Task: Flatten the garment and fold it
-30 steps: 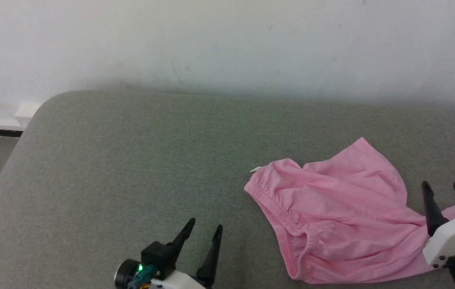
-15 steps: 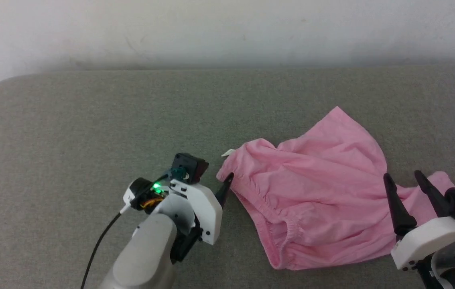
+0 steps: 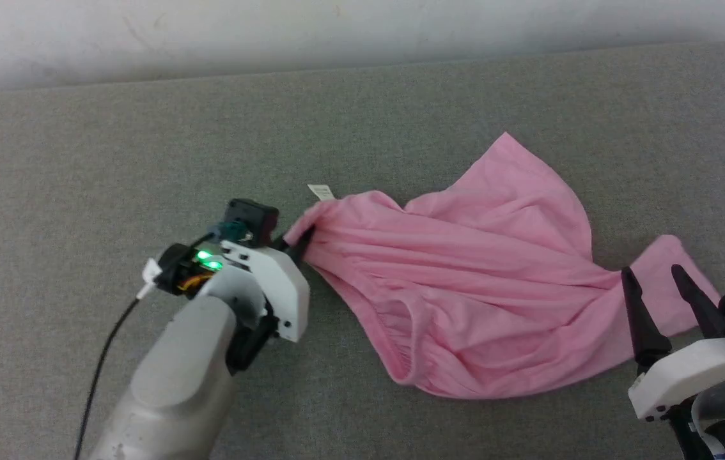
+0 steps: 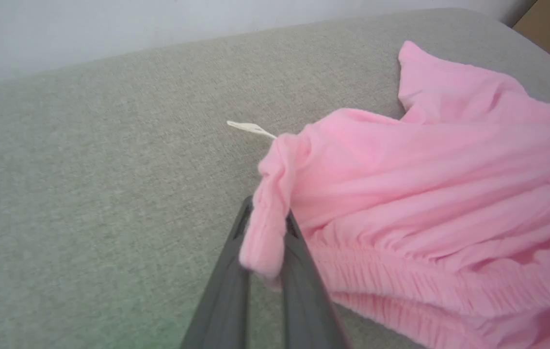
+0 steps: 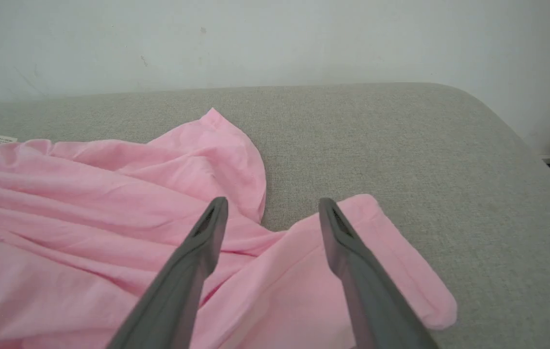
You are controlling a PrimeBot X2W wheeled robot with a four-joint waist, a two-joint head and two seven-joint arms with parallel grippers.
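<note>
My left claw (image 4: 265,225) was clamped on a corner of the crumpled pink cotton shorts (image 3: 465,300) on the grey cloth cushion (image 3: 145,160), my right claw (image 3: 650,273) apart, and nothing was flat or folded yet.

Left tool (image 3: 304,239) now tight on garment (image 3: 465,281)

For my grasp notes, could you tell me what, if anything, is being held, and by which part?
The left end effector is shut on the shorts, pinching the waistband corner beside the label; the right end effector is open, holding nothing.
</note>
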